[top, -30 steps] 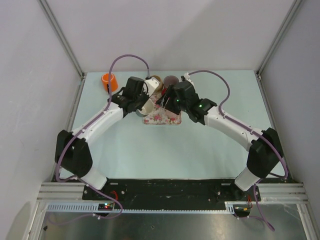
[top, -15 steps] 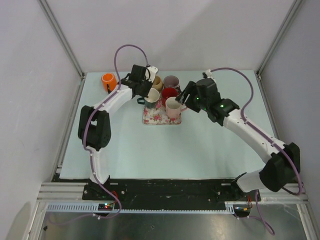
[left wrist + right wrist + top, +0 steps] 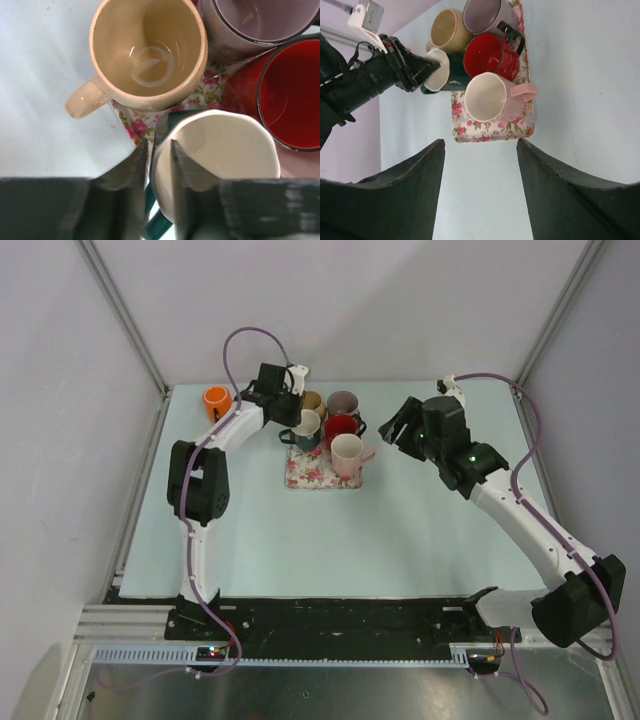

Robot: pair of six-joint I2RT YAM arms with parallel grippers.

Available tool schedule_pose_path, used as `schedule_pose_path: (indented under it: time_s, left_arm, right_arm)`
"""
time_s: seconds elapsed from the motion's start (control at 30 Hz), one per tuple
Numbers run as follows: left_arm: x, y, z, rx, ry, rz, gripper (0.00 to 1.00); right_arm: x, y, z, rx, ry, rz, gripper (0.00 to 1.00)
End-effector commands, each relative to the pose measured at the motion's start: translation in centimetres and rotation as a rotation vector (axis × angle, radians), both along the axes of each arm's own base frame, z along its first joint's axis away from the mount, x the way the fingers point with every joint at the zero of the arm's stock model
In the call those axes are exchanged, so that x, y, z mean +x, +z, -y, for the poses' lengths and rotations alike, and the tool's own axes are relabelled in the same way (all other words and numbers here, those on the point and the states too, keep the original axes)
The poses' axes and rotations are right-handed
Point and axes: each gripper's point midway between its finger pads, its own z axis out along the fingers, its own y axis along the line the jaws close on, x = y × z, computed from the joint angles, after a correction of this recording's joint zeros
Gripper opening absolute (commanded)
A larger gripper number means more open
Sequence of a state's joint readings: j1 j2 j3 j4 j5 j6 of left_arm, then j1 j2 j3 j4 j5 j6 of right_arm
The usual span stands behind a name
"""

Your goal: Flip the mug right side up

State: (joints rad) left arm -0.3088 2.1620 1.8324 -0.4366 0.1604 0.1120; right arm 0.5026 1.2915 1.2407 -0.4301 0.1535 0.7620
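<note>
Judging by how things lie, the turning looks done and the step in hand is letting go. Nearest, the right gripper (image 3: pixel 479 144) hangs over the table (image 3: pixel 330 540) to the right of the flowered tray (image 3: pixel 300 478), its fingers spread wide and holding nothing. A pink mug (image 3: pixel 347 453) stands mouth up on the tray's near side. Behind it to the left, the teal mug (image 3: pixel 306 428) sits upright at the tray's left edge, white inside facing up. The left gripper (image 3: pixel 158 145) is pinched almost closed on its rim, with the wall between the fingers. The red mug (image 3: pixel 340 427), tan mug (image 3: pixel 314 402) and grey mug (image 3: pixel 343 401) crowd close, so the next move calls for easing the fingers apart and rising straight up without dragging the rim. An orange mug (image 3: pixel 215 400) sits well apart, far left.
</note>
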Motion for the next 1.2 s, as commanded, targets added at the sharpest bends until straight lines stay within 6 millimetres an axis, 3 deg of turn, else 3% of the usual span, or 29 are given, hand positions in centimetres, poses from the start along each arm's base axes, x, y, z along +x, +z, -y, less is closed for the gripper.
schedule_pose_path:
  time_s: [0.0, 0.13, 0.23, 0.33, 0.4, 0.47, 0.6, 0.7, 0.9, 1.03, 1.17]
  left_arm:
    - [1.4, 5.0, 0.5, -0.079, -0.027, 0.098, 0.4]
    - [1.2, 8.5, -1.1, -0.075, -0.019, 0.153, 0.74]
    - [1.0, 11.8, -2.7, -0.062, -0.006, 0.216, 0.95]
    - [1.7, 15.2, -5.7, -0.04, 0.078, 0.286, 0.99]
    - [2.7, 16.3, -8.4, -0.01, 0.166, 0.316, 1.0]
    - [4.1, 16.2, -11.7, 0.03, 0.28, 0.316, 1.0]
    - [5.6, 13.4, -18.5, 0.106, 0.482, 0.249, 0.99]
    - [5.5, 10.5, -21.7, 0.186, 0.536, 0.193, 0.9]
    - [5.0, 4.1, -23.1, 0.291, 0.507, 0.062, 0.89]
    - [5.4, 2.2, -23.3, 0.285, 0.526, 0.01, 0.82]
    - [5.1, 0.2, -24.8, 0.282, 0.546, -0.051, 0.76]
  right_arm:
    - [0.3, 2.0, 1.4, -0.017, -0.026, 0.075, 0.65]
    - [0.6, 2.0, 1.4, -0.02, -0.012, 0.083, 0.65]
    - [0.7, 1.8, 1.4, -0.029, -0.001, 0.08, 0.65]
    - [0.5, 1.5, 1.5, -0.044, 0.004, 0.072, 0.65]
    - [0.4, 1.1, 1.8, -0.063, 0.003, 0.064, 0.65]
    - [0.3, 0.6, 2.1, -0.084, -0.005, 0.058, 0.65]
    - [0.0, 0.0, 2.8, -0.104, -0.021, 0.06, 0.65]
    - [-0.3, -0.7, 3.3, -0.119, -0.031, 0.055, 0.65]
    - [-0.1, -1.9, 3.9, -0.128, -0.039, 0.033, 0.65]
    - [0.1, -1.9, 4.1, -0.128, -0.044, 0.032, 0.65]
    - [0.2, -1.8, 4.6, -0.136, -0.058, 0.039, 0.65]
